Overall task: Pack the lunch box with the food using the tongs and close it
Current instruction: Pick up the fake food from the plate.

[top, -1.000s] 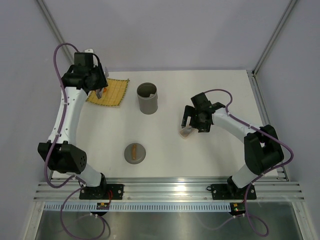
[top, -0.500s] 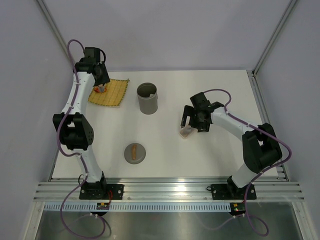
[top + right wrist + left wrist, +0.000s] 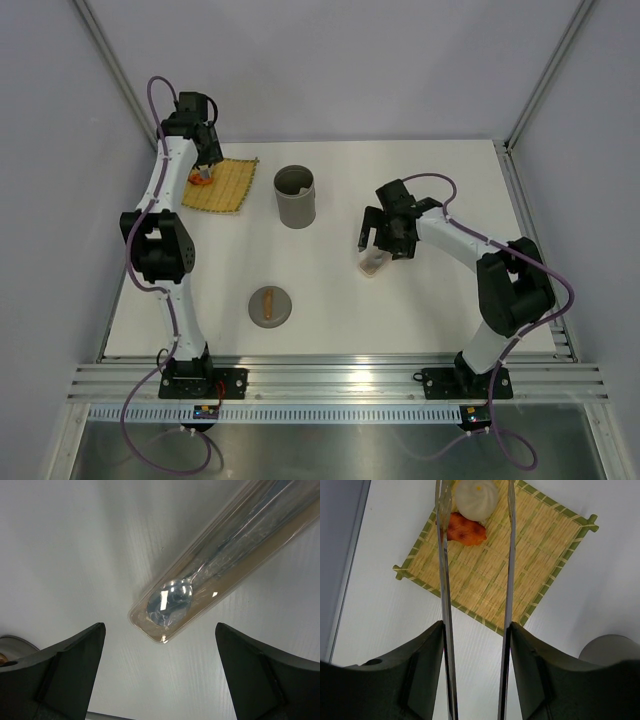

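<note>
Tongs (image 3: 444,605) clamped in left gripper (image 3: 476,645) straddle food (image 3: 476,500) just ahead of it; right gripper (image 3: 159,645) gapes wide above cutlery case (image 3: 215,570)

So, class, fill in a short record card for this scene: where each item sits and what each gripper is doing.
Left gripper: closed on the tongs, over the mat
Tongs tips: either side of the white bun, not pinching it
Orange piece: on the mat, against the bun
Lunch box: upright, open
Lid: lying flat, apart from the box
Right gripper: open above the cutlery case
</note>
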You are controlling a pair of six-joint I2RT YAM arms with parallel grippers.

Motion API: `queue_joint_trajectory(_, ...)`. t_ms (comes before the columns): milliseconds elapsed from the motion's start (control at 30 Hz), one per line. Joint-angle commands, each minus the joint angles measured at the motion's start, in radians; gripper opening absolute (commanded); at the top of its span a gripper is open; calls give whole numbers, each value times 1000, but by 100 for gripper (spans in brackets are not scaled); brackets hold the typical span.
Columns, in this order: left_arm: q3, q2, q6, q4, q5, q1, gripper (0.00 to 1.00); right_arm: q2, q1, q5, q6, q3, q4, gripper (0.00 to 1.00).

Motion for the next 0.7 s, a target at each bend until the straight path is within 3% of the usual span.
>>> queue_joint_trajectory(0, 71, 34, 17, 24, -18, 6, 56, 14, 12, -2, -18, 57, -5, 100)
queue_joint_trajectory(667, 85, 153, 30, 36, 14, 43, 59, 40, 12, -1, -2, 67, -16, 100)
